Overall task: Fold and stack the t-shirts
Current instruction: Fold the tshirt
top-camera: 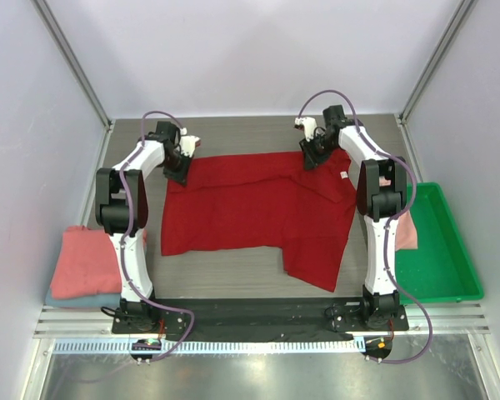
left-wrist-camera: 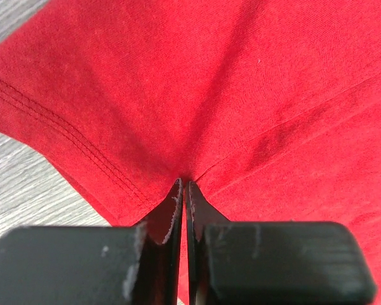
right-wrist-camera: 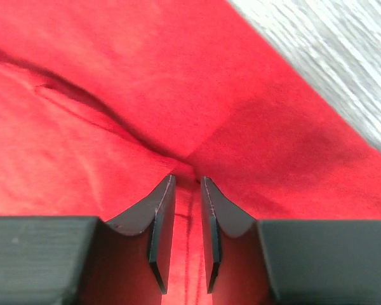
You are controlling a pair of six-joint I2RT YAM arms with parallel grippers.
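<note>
I have left gripper [left-wrist-camera: 183, 185] pinching and right gripper [right-wrist-camera: 187, 181] closing on red t-shirt [top-camera: 250, 208] at upper edge; fold unfinished; folded stack [top-camera: 83, 265] lower left.

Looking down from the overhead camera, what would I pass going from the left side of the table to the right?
A folded pink shirt, left arm, red shirt, right arm, green tray.

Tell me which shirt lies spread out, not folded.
The deep red shirt in the middle; the pink shirt at the left lies folded.
</note>
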